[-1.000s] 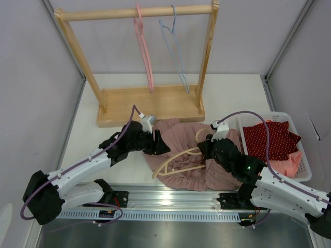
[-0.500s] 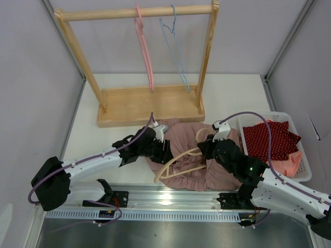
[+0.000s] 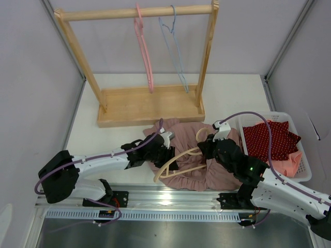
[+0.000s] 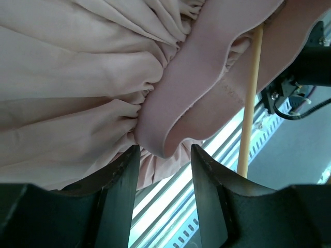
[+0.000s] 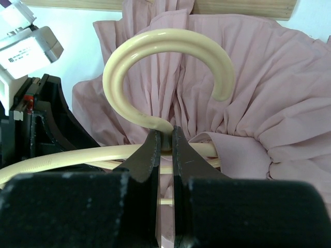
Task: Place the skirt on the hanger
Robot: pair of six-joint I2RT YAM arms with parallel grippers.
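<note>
Skirt [image 3: 220, 178], dusty pink with a gathered waistband, lay crumpled on the white table [image 3: 232, 93] at its near edge, between the two arms and just in front of the wooden rack [image 3: 150, 106]. The cream hanger [image 5: 165, 35] was held up above the skirt, with its hook pointing toward the rack and its arms running across the folds toward the left arm; some fabric was draped over the arm nearest the hook. Right gripper [image 5: 165, 137] was clamped tight on the hanger's neck, just below the hook. Left gripper [image 4: 164, 152] was low over the skirt's left side, its jaws partly apart and straddling a fold of the waistband; the wrist view did not show the fold pinched between them. A thin hanger bar ran past just beyond the right-hand finger. To the right of the skirt stood a white basket [image 3: 269, 114] holding a red dotted cloth [image 3: 269, 139]. A pink hanger [image 3: 146, 57] hung from the rack's top rail.
</note>
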